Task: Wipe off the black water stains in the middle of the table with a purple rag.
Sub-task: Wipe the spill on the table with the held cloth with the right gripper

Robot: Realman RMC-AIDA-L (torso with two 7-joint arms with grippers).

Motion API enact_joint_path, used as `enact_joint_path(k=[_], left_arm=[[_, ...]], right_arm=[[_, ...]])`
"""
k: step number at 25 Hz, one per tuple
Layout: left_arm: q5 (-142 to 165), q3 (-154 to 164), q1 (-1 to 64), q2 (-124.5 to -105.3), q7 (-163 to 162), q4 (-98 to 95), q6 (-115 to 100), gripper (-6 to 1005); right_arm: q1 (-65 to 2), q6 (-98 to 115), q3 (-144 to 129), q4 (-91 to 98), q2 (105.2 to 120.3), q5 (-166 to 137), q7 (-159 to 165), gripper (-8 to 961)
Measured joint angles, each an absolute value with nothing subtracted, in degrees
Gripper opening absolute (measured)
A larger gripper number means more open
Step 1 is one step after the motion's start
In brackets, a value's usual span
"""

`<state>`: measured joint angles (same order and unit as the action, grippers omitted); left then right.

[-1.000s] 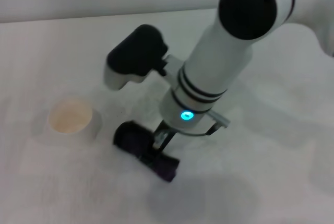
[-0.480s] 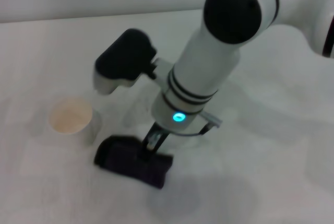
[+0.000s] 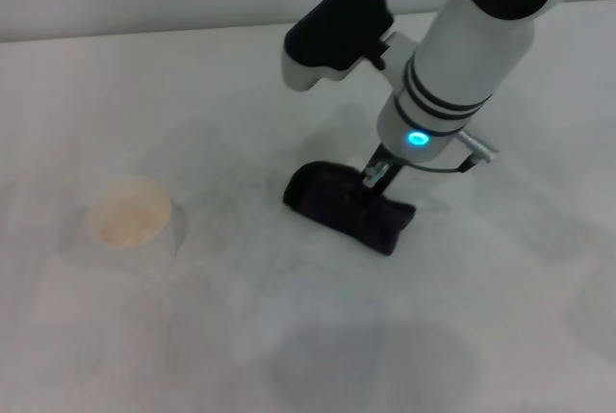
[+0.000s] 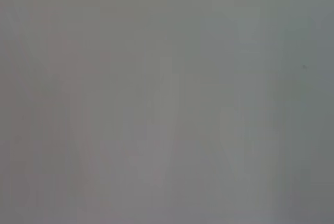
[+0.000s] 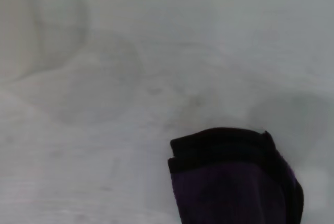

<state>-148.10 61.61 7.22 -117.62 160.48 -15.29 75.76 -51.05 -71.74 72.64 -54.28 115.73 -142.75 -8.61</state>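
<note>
Near the middle of the table (image 3: 500, 336), a little to the right, you have the purple rag (image 3: 348, 206) lying flat on the white surface as a folded, rumpled bundle, its long side running from far-left to near-right. Your right gripper (image 3: 371, 182) comes down onto the top of it from the far right, and the thin fingers are pinched on the cloth, gripping it around its middle. The white forearm with its black bands and lit blue-green ring rises steeply behind the rag and hides the table just beyond it, so you cannot see what lies under the arm there. The black-capped wrist housing juts out to the far left of the gripper, above the tabletop.

In the right wrist view the rag (image 5: 235, 182) shows as a dark purple fold with a black upper edge, resting on the table (image 5: 130, 78), which carries only faint grey smears around it. The dark stain itself cannot be made out in any view.

Well apart to the left, near the edge, stands a pale cup (image 3: 130, 220), upright and open, with a cream-coloured inside.

Your left gripper is out of sight; its wrist view is a featureless grey.
</note>
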Motion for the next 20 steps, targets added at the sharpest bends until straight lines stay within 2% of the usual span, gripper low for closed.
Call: enact_joint_path(k=[8, 20], left_arm=[[-148.1, 61.6, 8.1, -117.78, 160.5, -15.3, 75.0, 893], [-148.1, 61.8, 8.5, -118.02, 160.5, -15.4, 75.0, 893]], right_arm=[[-51.0, -70.9, 67.5, -55.9, 116.21, -136.6, -8.8, 88], [-56.5, -64.8, 52.7, -57.3, 116.19, -114.6, -14.1, 89]])
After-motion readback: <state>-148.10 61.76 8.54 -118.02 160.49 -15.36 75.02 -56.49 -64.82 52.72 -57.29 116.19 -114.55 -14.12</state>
